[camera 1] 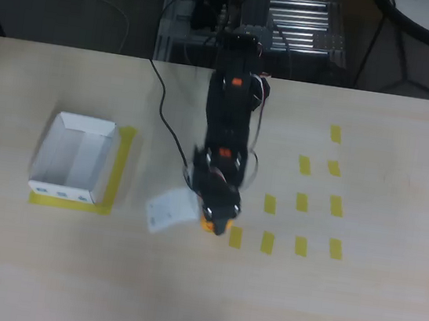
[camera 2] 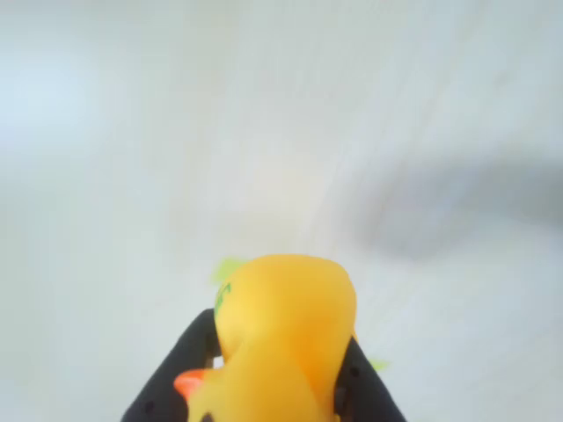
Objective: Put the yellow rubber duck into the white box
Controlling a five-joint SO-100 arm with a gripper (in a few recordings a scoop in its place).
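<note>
Claw (camera 2: 273,387) is pinching the yellow rubber duck (camera 2: 277,338), black fingers (camera 2: 180,369) pressed on both its sides in the wrist view, orange beak at lower left. Overhead, the duck (camera 1: 208,224) shows as an orange-yellow bit under the arm's tip, over the counter (camera 1: 196,301) beside the yellow tape marks (camera 1: 267,242). White box (camera 1: 73,156) sits well apart to the left on its yellow tape outline (camera 1: 121,166).

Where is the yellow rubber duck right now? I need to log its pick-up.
The yellow rubber duck sits between the gripper fingers in the wrist view; overhead it peeks out beside the nearest yellow tape mark, right of the white box.
</note>
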